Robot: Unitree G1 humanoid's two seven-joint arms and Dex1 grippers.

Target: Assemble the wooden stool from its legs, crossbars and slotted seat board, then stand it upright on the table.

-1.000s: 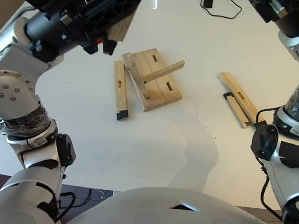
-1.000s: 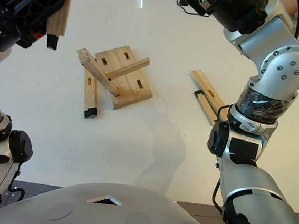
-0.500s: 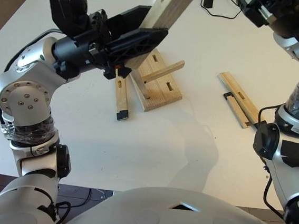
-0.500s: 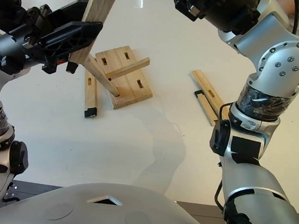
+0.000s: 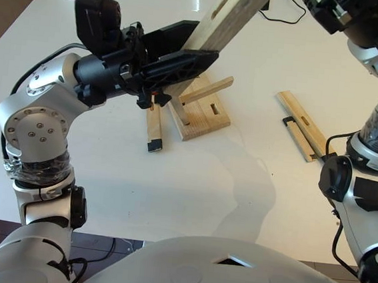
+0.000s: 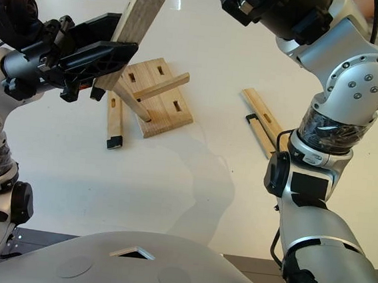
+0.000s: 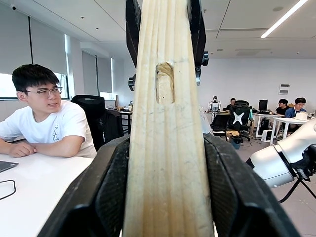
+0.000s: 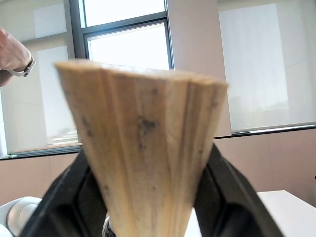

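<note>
One leg (image 5: 232, 8): tilted upward, clamped between left gripper (image 5: 193, 45) fingers, above seat board (image 5: 208, 116).
Seat board: flat on table (image 5: 238, 186), one stick standing up from it, another extending over it.
Right gripper (image 8: 148, 207): fingers clamped on wooden piece (image 8: 140, 128).

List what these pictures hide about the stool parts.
- Top end of the leg in the left gripper: cut off by the head views' upper edge.
- Wooden piece in the right gripper: the right wrist view is too close to tell which part it is.
- Seat board: far corner hidden behind the left gripper.
</note>
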